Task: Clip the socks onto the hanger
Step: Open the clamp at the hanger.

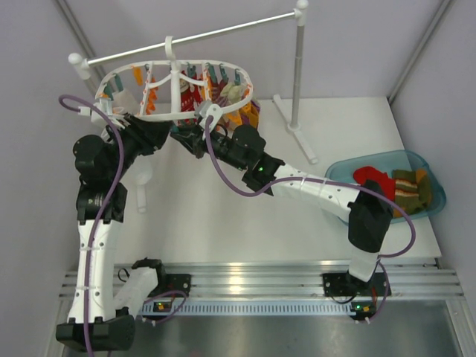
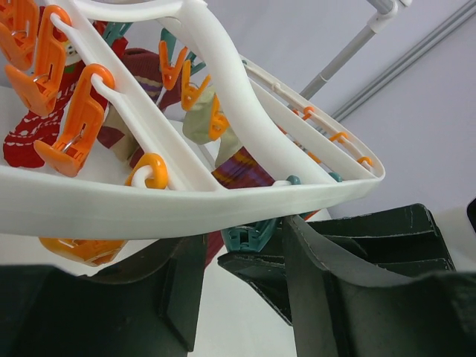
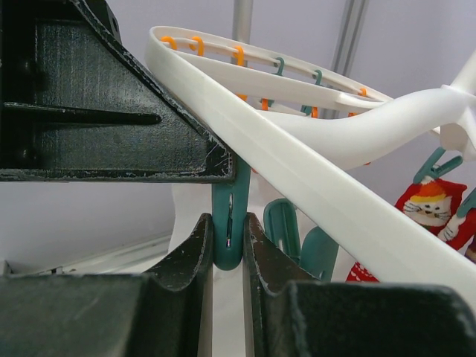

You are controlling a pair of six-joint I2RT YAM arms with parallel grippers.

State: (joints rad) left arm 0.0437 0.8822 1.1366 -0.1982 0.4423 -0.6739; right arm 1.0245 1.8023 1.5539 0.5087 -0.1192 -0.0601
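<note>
Right gripper pinches a teal plastic clip under the rim of the white oval plastic drying hanger. Left gripper spread beneath the rim, holding nothing. Zigzag-striped olive, orange and brown socks lie in a blue plastic tub, well apart from the hanger.

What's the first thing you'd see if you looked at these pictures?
The big white hanger full of orange and teal clips, hanging from a rod at the back of the table. Right under its rim, the right gripper pinches a teal clip, and the left gripper sits open beside it. Off to the right is a blue tub with stripy socks inside.
</note>
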